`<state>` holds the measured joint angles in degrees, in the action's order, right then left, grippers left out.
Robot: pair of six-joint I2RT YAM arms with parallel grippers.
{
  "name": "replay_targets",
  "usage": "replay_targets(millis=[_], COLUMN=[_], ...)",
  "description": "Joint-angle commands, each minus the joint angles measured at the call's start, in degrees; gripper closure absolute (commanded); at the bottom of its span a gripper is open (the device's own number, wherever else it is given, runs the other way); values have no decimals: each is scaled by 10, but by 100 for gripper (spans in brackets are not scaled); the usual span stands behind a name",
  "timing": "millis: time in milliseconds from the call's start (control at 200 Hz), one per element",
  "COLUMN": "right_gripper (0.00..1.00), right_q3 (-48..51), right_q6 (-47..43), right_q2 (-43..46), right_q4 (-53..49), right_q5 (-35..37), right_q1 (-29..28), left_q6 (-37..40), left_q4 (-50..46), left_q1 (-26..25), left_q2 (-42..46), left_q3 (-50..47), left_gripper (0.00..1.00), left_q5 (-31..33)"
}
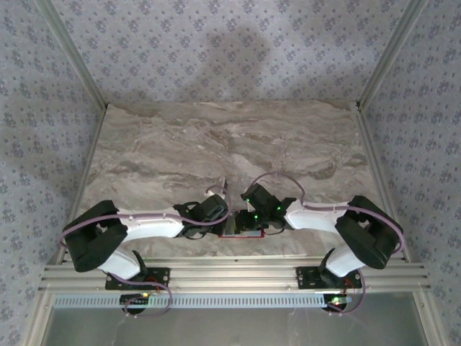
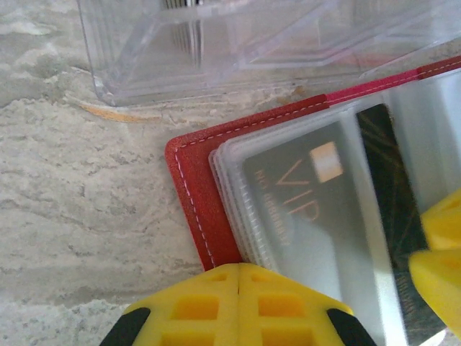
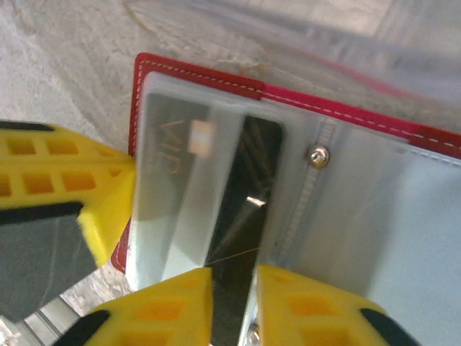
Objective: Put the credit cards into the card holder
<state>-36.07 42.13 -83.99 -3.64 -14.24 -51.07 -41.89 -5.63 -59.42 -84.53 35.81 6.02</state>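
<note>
Two credit cards (image 3: 241,187) in card holder (image 3: 194,76), beneath right hand (image 3: 234,277)

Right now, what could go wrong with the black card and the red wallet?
1. The right gripper is open around the dark card. The card may not be fully inside its sleeve, so it could slide back out.
2. The left gripper, shut at the edge of the card holder, seems to pin it down. If it slips, the card holder could shift.
3. The clear box sits close by and might get bumped.
</note>
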Motion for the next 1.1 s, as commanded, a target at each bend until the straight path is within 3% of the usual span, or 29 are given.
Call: replay_targets(millis=[0,225,390,550,694,884,1004,1094], right_gripper=[66,54,45,29,27,36,63,89], right_q3=[-18,-15,-27,-34,-37,-31,-25,-24], right_q6=[-1,-7,7,17,22,28,25,23], right_q2=[37,106,166,149,102,62,73,97], right_q4=[-63,-128,-209,-252,-249,-231,-226,-236], right_q5=[43,92,207,272,298,293,292,299], right_q1=[-6,-18,-37,-38,-40,-39,-38,-38], left_q6=[-9,-11,-12,-13,-12,-12,-11,-10], left_q4=[1,1,1,1,0,-1,1,7], left_q1=[-7,-7,-7,-7,-7,-7,-7,-7], left_q2=[-12,-16,-13,-9,-9,-9,-13,-18], left_q3=[-16,-19,-21,-22,-20,-18,-19,-20], left_gripper=[97,96,95,95,95,94,94,94], left_q5=[-2,0,-1,-2,-3,-4,-5,-8])
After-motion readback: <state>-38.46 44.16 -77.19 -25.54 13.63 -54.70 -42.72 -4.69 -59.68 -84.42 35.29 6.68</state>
